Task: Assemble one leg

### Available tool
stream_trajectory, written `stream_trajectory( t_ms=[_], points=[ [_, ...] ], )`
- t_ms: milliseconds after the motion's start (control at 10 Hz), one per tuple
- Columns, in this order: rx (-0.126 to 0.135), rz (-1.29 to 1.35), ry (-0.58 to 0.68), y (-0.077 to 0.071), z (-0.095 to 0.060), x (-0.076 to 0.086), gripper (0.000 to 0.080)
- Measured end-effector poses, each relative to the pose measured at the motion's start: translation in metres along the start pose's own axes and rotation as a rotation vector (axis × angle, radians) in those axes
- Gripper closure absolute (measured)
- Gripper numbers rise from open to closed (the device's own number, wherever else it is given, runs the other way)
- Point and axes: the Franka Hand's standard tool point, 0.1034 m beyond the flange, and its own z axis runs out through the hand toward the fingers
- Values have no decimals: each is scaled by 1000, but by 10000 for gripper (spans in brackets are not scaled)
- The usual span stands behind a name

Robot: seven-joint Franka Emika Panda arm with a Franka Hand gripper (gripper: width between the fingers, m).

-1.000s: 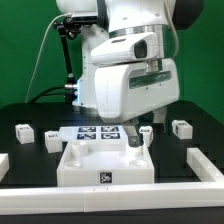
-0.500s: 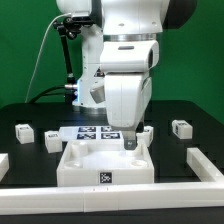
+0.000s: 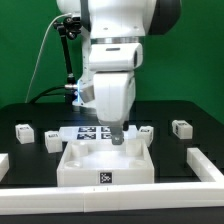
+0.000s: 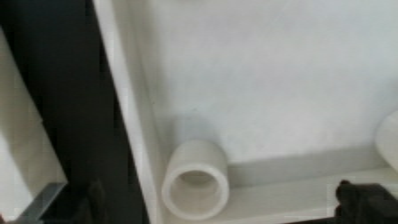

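Altogether four legs point(image 3: 22, 129) flank one white base point(image 3: 105, 165)

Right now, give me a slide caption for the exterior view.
Franka gripper poised over the white base, a loose leg lying at the exterior view's right.

White arm point(image 3: 112, 95) with silver band, black joint, dark pincer point(image 3: 119, 136) tips.
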Motion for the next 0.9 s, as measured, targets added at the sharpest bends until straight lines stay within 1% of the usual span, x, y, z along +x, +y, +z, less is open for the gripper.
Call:
stream_trajectory(
  t_ms=[100, 200, 600, 700, 800, 900],
  points=[
    [5, 9, -4, -7, -4, -7, 150],
    [9, 16, -6, -10, -5, -12, 150],
    [9, 5, -6, -11, -3, -13, 150],
    [4, -30, -5, -16, -1, -16, 150],
    [6, -46, -5, -32, 3, -21, 150],
    [23, -44, -8, -51, 11, -26, 150]
  ],
)
